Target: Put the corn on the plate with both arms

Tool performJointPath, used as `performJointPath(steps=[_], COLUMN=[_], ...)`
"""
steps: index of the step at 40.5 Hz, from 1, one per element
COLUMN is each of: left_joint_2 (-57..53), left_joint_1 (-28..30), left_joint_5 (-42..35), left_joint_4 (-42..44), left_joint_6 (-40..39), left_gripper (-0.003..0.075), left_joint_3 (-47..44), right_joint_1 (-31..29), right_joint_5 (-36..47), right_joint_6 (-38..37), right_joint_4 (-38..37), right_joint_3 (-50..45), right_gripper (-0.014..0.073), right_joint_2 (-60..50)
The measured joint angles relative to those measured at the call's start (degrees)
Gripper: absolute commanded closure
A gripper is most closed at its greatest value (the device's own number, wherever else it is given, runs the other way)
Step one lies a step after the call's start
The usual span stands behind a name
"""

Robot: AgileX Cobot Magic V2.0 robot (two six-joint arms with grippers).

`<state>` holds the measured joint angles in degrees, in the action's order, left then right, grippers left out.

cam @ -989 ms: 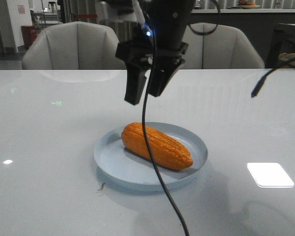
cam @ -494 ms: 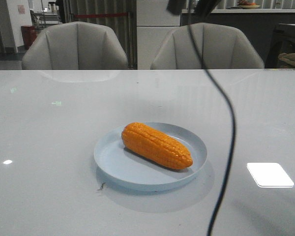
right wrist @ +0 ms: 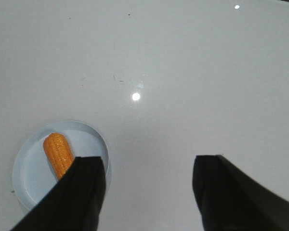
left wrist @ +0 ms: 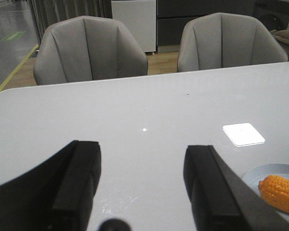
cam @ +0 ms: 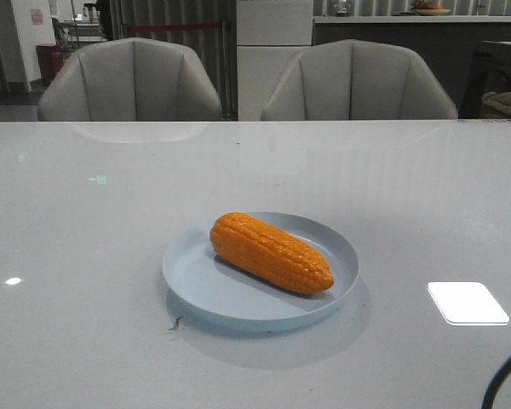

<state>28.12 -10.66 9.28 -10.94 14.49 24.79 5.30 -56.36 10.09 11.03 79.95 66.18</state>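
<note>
On plate (cam: 196,285) lies corn (cam: 271,253), unlabelled; left claw (left wrist: 142,185), right claw (right wrist: 147,192) wide, empty.

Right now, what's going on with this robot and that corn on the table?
The job looks finished. The corn lies on its side inside the pale blue plate, on the white table, and nothing is touching it. The front view shows no arm over the plate. The left gripper is open and empty, off to one side of the plate. The right gripper is also open and empty, looking down on the plate from high above.
</note>
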Motion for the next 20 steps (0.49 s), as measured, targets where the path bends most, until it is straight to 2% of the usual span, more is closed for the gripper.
performJointPath(steps=[10,14,20], left_joint_2=[0.0,0.0,0.0], left_joint_1=[0.0,0.0,0.0], left_joint_5=[-1.9,-2.1,-2.1], left_joint_4=[0.0,0.0,0.9], left_joint_6=[0.0,0.0,0.0], left_gripper=[0.0271,0.0271,0.0271], left_joint_3=[0.0,0.0,0.0], right_joint_1=[-1.7,-1.7,-1.7], right_joint_5=[10.5,11.0,10.7], right_joint_6=[-4.9,-6.9,-8.0], right_joint_4=[0.3,0.3,0.3], right_joint_3=[-28.4,-35.7,-40.8], right_gripper=[0.0085,0.0085,0.0085], right_joint_2=[-21.1,-27.4,-31.7])
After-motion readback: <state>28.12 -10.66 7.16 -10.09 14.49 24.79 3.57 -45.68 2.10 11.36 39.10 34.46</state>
